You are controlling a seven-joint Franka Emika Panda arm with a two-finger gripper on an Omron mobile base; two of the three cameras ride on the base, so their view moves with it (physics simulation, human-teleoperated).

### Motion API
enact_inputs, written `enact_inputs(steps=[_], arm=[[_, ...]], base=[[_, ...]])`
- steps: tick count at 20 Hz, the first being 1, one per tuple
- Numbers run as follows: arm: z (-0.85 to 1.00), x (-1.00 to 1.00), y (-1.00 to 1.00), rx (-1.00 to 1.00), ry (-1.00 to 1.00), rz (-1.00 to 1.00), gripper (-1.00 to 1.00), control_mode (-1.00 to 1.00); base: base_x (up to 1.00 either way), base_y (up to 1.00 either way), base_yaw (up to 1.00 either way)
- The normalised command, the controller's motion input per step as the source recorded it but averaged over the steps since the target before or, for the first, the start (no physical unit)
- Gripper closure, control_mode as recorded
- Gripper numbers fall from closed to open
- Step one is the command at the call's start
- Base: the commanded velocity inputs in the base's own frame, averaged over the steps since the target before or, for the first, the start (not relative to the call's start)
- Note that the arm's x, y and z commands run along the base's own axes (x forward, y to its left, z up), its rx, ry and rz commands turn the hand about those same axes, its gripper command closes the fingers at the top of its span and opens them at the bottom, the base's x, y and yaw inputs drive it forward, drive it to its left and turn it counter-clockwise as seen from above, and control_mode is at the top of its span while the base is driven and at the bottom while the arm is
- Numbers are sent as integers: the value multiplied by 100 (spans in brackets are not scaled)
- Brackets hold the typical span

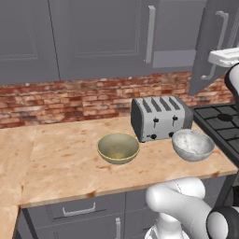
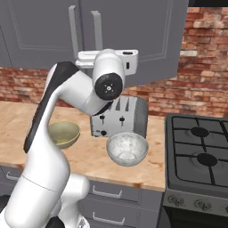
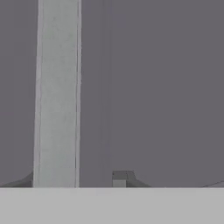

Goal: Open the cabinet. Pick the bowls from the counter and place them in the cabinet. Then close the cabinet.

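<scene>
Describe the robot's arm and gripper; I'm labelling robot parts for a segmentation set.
The glossy white arm has rounded tubular links, a dark grey stripe along one link and a black circular joint cap. Its boxy white hand ends in a gripper with small dark grey finger tips. No cables show.

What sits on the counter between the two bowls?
Mostly bare counter separates the olive bowl and white bowl; the toaster stands just behind that gap, seen in both base views.

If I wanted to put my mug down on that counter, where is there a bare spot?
The counter lies bare left of the olive-tan bowl, out to the corner under the brick wall. A narrower bare strip runs along the front edge. It is crowded on the right, where the toaster and white marbled bowl sit beside the stove.
</scene>
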Motion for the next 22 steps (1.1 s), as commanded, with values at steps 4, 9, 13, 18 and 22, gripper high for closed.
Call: enact_inputs(steps=[4, 9, 13, 18, 22], arm=[[0, -15, -64, 0, 0, 0, 100, -100], [0, -13, -70, 0, 0, 0, 100, -100], [0, -13, -75, 0, 0, 0, 100, -100], [0, -11, -78, 0, 0, 0, 100, -100], [0, -12, -80, 0, 0, 0, 100, -100]], base=[[0, 0, 0], [0, 0, 0], [0, 0, 0], [0, 0, 0], [0, 0, 0]])
